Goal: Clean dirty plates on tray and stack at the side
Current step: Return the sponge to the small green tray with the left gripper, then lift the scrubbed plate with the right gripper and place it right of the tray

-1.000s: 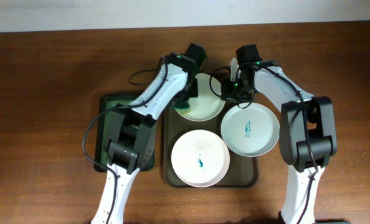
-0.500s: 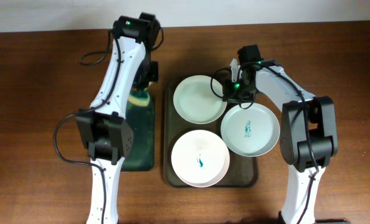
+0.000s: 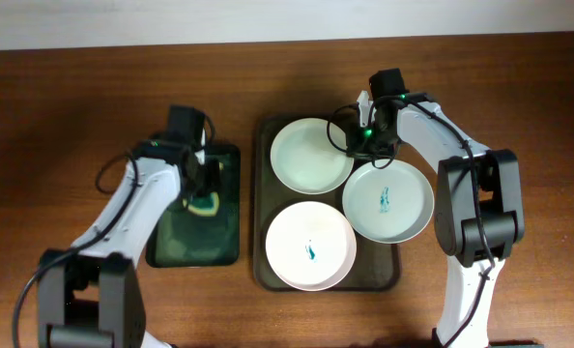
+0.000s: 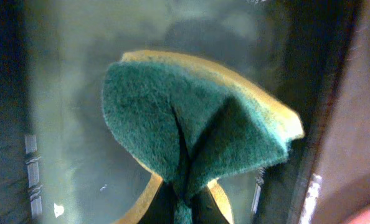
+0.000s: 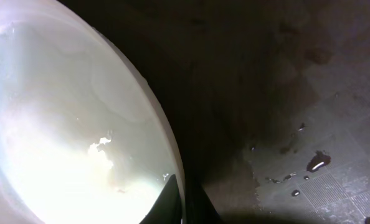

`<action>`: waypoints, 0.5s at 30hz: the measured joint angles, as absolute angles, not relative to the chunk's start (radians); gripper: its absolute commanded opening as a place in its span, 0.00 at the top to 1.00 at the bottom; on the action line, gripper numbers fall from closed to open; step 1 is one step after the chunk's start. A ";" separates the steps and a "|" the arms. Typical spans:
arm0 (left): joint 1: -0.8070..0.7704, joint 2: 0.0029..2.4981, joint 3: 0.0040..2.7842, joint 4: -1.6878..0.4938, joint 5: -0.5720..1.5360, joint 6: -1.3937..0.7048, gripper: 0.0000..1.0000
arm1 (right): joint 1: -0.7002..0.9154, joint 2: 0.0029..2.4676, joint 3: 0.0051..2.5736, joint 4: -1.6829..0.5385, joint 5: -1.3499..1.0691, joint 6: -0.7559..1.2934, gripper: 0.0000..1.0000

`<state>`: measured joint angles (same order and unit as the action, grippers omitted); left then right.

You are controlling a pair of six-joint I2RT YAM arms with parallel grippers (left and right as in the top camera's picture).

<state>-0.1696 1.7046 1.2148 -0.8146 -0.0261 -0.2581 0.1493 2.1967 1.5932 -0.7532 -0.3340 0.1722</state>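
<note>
Three white plates lie on the dark olive-brown tray (image 3: 263, 275). The far-left plate (image 3: 309, 155) shows no smear. The right plate (image 3: 388, 201) and the near plate (image 3: 310, 246) each carry a teal smear. My right gripper (image 3: 355, 145) is shut on the rim of the far-left plate (image 5: 73, 124), one finger inside and one outside. My left gripper (image 3: 202, 188) is shut on a green-and-yellow sponge (image 4: 191, 124), folded in the jaws, over the narrow dark green tray (image 3: 224, 164).
The narrow green tray (image 4: 66, 93) is wet and lies left of the big tray on the brown wooden table (image 3: 65, 116). Water drops sit on the big tray's floor (image 5: 316, 162) beside the held plate.
My left arm has swung off the far-left plate with the sponge, over to the green tray, rising, then toward its middle. The right gripper has stayed on the plate rim.
</note>
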 measured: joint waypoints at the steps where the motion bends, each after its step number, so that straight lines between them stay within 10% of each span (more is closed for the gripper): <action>1: -0.170 1.724 1.134 -0.739 -0.020 -0.258 0.90 | 0.149 2.197 1.593 -0.753 -0.334 0.172 0.96; 7: -0.170 1.723 1.147 -0.724 0.001 -0.271 0.41 | 0.155 2.086 1.586 -0.816 -0.207 0.171 0.96; 15: -0.170 1.639 1.221 -0.781 0.012 -0.273 0.18 | 0.405 1.879 1.586 -0.860 0.408 0.207 0.96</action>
